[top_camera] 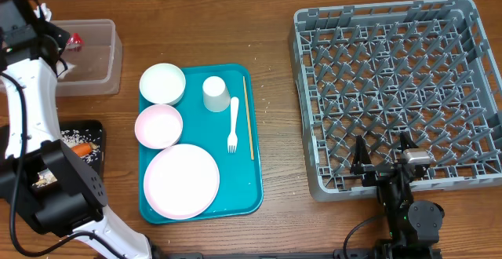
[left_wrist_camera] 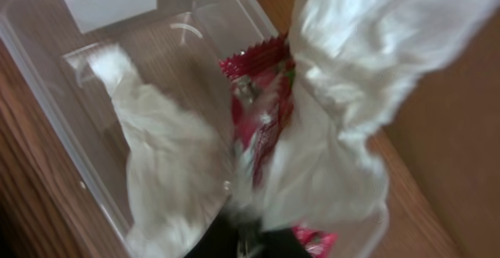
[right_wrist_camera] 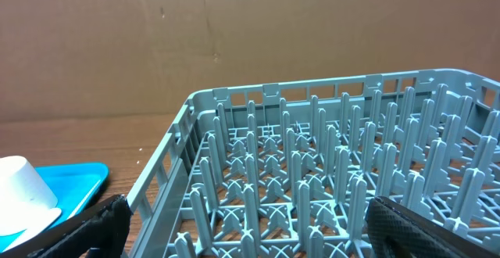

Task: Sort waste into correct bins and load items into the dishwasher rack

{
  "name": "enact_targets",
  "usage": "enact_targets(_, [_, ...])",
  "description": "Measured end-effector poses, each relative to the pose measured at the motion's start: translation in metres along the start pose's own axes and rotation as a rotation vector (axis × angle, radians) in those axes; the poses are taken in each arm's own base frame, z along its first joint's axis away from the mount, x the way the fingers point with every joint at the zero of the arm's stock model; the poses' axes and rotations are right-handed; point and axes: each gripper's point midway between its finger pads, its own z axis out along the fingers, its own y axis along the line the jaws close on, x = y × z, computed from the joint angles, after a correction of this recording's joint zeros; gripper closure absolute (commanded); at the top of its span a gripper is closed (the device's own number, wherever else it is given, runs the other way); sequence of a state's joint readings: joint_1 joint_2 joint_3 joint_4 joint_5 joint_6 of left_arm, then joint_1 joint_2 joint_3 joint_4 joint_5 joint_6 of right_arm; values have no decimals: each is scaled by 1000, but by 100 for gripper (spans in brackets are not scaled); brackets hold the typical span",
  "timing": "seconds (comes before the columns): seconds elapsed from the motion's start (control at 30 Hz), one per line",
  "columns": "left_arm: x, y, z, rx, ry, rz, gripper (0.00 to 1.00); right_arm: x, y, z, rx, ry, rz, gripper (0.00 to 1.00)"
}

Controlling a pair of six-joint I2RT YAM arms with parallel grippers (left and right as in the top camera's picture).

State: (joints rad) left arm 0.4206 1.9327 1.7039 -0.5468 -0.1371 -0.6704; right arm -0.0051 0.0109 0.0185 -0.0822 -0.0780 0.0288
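My left gripper (top_camera: 56, 33) hangs over the clear plastic bin (top_camera: 106, 67) at the far left. In the left wrist view the jaws (left_wrist_camera: 242, 241) look shut on a crumpled white napkin (left_wrist_camera: 336, 94) that dangles over the bin (left_wrist_camera: 47, 62). A red wrapper (left_wrist_camera: 262, 94) shows among the napkin folds; the view is blurred. My right gripper (top_camera: 384, 155) is open and empty at the front edge of the grey dishwasher rack (top_camera: 396, 86), whose pegs fill the right wrist view (right_wrist_camera: 312, 172). The teal tray (top_camera: 252, 188) holds a white bowl (top_camera: 162, 83), pink bowl (top_camera: 158, 125), plate (top_camera: 181, 180), cup (top_camera: 215, 94), fork (top_camera: 233, 125) and chopstick (top_camera: 248, 118).
A black tray with food scraps (top_camera: 85, 145) sits at the left, partly under my left arm. A cardboard wall stands behind the table. The white cup (right_wrist_camera: 23, 188) and the tray's corner (right_wrist_camera: 78, 180) show at the left of the right wrist view.
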Motion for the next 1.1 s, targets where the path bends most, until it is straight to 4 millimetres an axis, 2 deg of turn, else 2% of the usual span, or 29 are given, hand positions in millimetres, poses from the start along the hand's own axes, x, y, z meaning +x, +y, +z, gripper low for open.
enact_targets(0.1, [-6, 6, 2, 2, -5, -6, 79, 0, 0, 0, 0, 1, 0, 0])
enact_targets(0.13, [-8, 8, 3, 0, -8, -9, 76, 0, 0, 0, 0, 1, 0, 0])
enact_targets(0.17, [-9, 9, 3, 0, -8, -8, 63, 0, 0, 0, 0, 1, 0, 0])
enact_targets(0.2, [-9, 10, 3, 1, -7, -6, 45, 0, 0, 0, 0, 1, 0, 0])
enact_targets(0.23, [-10, 10, 3, 3, -7, 0, 36, 0, 0, 0, 0, 1, 0, 0])
enact_targets(0.57, [-9, 8, 3, 11, -1, 22, 25, 0, 0, 0, 0, 1, 0, 0])
enact_targets(0.67, [-8, 5, 1, 29, 6, 24, 12, 0, 0, 0, 0, 1, 0, 0])
enact_targets(0.73, [-12, -2, -8, 62, 2, 25, 0, 0, 0, 0, 0, 1, 0, 0])
enact_targets(0.8, [-20, -12, -26, 111, -12, 24, 0, 0, 0, 0, 0, 1, 0, 0])
enact_targets(0.87, [-28, -23, -56, 176, -27, 23, 0, 0, 0, 0, 0, 1, 0, 0])
enact_targets(0.97, [-35, -40, -119, 295, -27, 29, 0, 0, 0, 0, 0, 1, 0, 0])
enact_targets(1.03, [-29, -48, -170, 383, 6, 39, 0, 0, 0, 0, 0, 1, 0, 0])
enact_targets(1.1, [-16, -49, -205, 439, 59, 48, 0, 0, 0, 0, 0, 0, 0, 0])
